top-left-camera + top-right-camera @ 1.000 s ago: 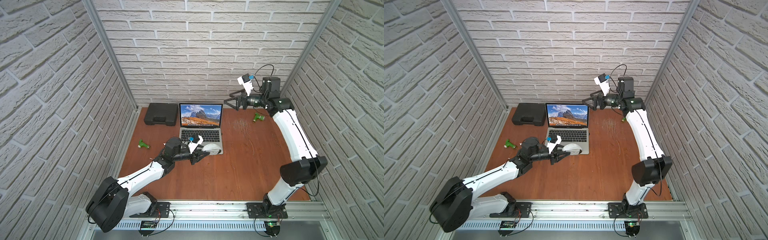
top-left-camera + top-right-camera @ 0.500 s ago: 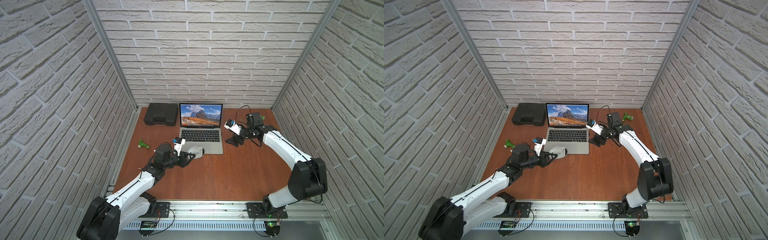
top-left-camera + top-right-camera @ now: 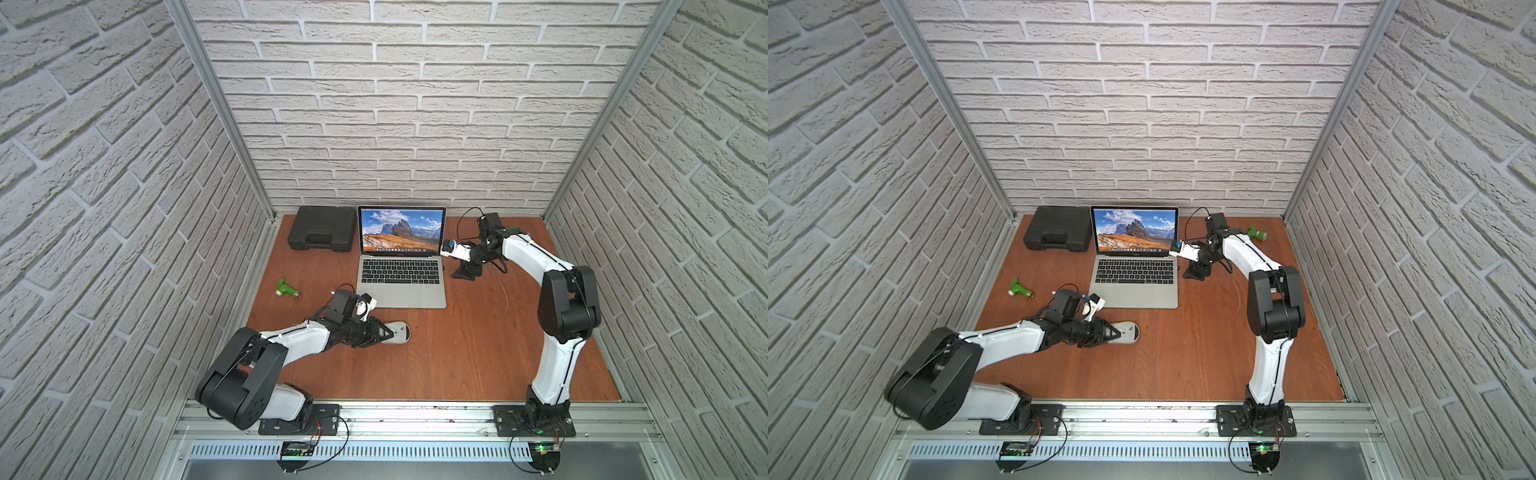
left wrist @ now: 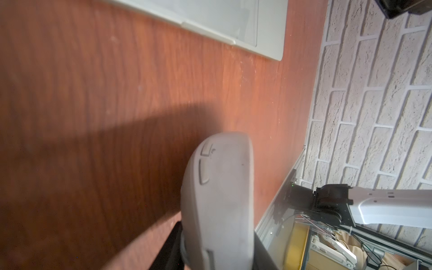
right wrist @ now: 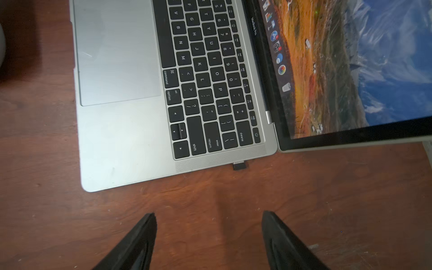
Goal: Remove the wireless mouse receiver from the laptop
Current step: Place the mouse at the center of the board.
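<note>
1. Two grippers are in the scene, but only one is free. The right gripper [image 5: 209,214] hangs low over the red-brown wooden tabletop [image 5: 350,198], just beside the slim silver laptop [image 5: 121,145], with its jaws spread wide and empty.
2. The tiny black wireless mouse receiver [image 5: 240,165] sits plugged into the laptop's side edge near the hinge corner. It lies ahead of the jaws and nearer one fingertip than the other. Because it is not centred in the gap, closing from this line would likely bring one finger onto it first and nudge it sideways instead of pinching it.
3. Very little of the receiver sticks out. The pads could slide off it, or clamp the laptop's edge along with it, and a pull would then drag the whole laptop.
4. Nothing holds the laptop down. The left gripper [image 3: 390,331] is closed around the light grey oval mouse [image 3: 401,330] on the near side of the tabletop, well apart from the port. A stiff plug would probably make the laptop skid toward the right arm.
5. The open screen [image 5: 350,70] stands close to the receiver, so a finger coming in high could strike its lower corner.
6. A pull that is not straight out along the port risks levering the plug.
</note>
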You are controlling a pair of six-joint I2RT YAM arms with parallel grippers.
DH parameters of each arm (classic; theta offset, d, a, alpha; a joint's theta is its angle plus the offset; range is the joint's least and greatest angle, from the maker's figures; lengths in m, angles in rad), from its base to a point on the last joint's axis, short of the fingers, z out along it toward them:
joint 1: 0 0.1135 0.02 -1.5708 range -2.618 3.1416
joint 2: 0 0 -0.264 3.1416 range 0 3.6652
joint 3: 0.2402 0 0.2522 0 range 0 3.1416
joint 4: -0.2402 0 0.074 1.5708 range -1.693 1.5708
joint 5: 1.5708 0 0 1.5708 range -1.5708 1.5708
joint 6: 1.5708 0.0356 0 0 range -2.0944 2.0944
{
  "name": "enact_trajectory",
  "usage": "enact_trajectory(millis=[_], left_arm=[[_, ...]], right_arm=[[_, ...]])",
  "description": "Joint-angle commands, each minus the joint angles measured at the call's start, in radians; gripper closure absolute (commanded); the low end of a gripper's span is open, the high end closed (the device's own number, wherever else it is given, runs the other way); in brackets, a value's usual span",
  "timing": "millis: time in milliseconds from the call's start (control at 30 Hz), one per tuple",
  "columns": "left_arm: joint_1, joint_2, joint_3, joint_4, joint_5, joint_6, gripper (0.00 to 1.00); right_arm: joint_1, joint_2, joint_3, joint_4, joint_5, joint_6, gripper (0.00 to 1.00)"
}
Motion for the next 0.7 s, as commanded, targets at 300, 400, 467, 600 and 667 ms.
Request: enact_trajectory(millis=[300,400,467,600,667], left_arm=[[-0.035,0.142,0.102,0.003,0.02,0.019,1.0],[-0.035,0.167,0.094,0.033,0.024,0.006,1.0],[-0.039,0.182,0.092,0.052,0.032,0.0,1.0],[-0.043,0.206,0.098,0.057,0.039,0.0,1.0],[-0.044,0.213,0.1,0.057,0.043,-0.001,1.0]], right_arm=[[-0.001,0.222,0.247,-0.212,-0.048,-0.267,0.3],[0.0,0.238,0.241,-0.188,-0.06,-0.28,0.3],[0.002,0.255,0.256,-0.201,-0.075,-0.299,0.31],[0.004,0.293,0.296,-0.214,-0.088,-0.312,0.34],[0.008,0.307,0.31,-0.215,-0.089,-0.319,0.35]])
